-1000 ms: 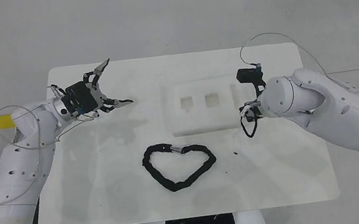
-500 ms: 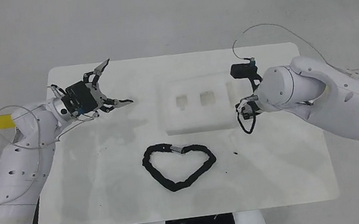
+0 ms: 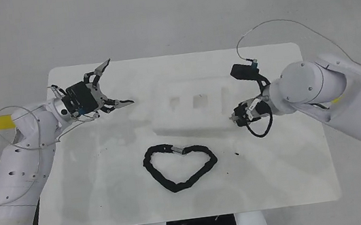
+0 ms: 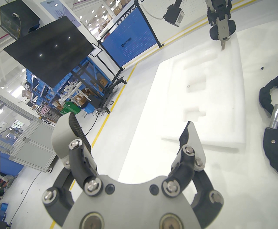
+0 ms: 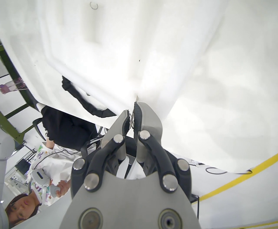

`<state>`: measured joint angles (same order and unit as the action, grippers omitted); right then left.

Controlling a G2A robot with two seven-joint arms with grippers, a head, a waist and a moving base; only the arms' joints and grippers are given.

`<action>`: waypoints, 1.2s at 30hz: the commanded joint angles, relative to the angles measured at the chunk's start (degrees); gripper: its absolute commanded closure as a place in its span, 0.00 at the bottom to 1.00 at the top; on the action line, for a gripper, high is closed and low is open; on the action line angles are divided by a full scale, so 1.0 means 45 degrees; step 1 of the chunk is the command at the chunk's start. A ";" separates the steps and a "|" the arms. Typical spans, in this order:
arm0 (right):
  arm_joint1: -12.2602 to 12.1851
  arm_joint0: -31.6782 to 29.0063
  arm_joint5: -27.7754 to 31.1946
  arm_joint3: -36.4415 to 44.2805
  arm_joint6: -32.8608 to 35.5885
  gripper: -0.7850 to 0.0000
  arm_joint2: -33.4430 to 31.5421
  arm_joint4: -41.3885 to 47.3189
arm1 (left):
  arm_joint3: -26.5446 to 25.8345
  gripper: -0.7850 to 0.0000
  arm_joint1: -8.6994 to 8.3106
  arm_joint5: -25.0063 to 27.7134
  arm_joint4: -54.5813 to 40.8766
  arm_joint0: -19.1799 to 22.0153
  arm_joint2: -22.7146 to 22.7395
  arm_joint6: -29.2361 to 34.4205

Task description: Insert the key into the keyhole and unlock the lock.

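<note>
Holding key point(image 4: 222, 45) clamped between right gripper point(image 5: 130, 108) fingers, above foam tray point(image 3: 167, 117). Lock point(image 3: 178, 165) lies well apart from fingertips. Left gripper point(image 3: 118, 82) fingers spread, empty. Next: carry key to keyhole, probably at metal end.

One key point(image 4: 222, 44), one chain lock point(image 3: 176, 149), one foam block point(image 3: 188, 120), one table point(image 3: 284, 167), two end effectors point(image 3: 119, 82) point(image 3: 234, 116).
</note>
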<state>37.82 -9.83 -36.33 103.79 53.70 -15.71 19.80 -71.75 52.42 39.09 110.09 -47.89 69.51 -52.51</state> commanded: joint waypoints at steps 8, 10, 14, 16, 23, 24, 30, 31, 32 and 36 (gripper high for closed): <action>-0.0781 -0.1993 0.2615 -0.0045 -0.1929 1.00 -0.1277 0.1428 | 0.0000 0.00 0.0000 0.0000 0.0000 0.0000 0.0000 0.0000; -0.0900 -0.2325 0.2825 -0.0019 -0.2215 1.00 -0.1496 0.1543 | 0.0000 0.00 0.0000 0.0000 0.0000 0.0000 0.0000 0.0000; -0.1083 -0.2550 0.1119 0.0538 -0.2368 1.00 -0.1628 0.0547 | 0.0000 0.00 0.0000 0.0000 0.0000 0.0000 0.0000 0.0000; -0.1098 -0.2608 0.0557 0.0705 -0.2155 1.00 -0.1544 -0.0104 | 0.0000 0.00 0.0000 0.0000 0.0000 0.0000 0.0000 0.0000; -0.0361 -0.1572 -0.2250 0.1194 -0.0001 1.00 -0.0300 -0.3560 | 0.0000 0.00 0.0000 0.0000 0.0000 0.0000 0.0000 0.0000; -0.0173 -0.1329 -0.2588 0.1135 0.0395 1.00 -0.0025 -0.4133 | 0.0000 0.00 0.0000 0.0000 0.0000 0.0000 0.0000 0.0000; 0.0906 -0.0289 -0.2271 -0.0093 0.0899 1.00 0.1327 -0.5381 | 0.0000 0.00 0.0000 0.0000 0.0000 0.0000 0.0000 0.0000; 0.1060 -0.0222 -0.2169 -0.0200 0.1001 1.00 0.1327 -0.5331 | 0.0000 0.00 0.0000 0.0000 0.0000 0.0000 0.0000 0.0000; 0.1191 -0.0135 -0.2150 -0.0303 0.1019 1.00 0.1327 -0.5169 | 0.0000 0.00 0.0000 0.0000 0.0000 0.0000 0.0000 0.0000; 0.1424 0.0197 -0.2356 -0.0388 0.0811 1.00 0.1260 -0.4005 | 0.0000 0.00 0.0000 0.0000 0.0000 0.0000 0.0000 0.0000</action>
<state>44.20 -9.25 -46.72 101.83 57.55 -9.83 0.18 -71.75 52.42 39.09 110.09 -47.89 69.51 -52.51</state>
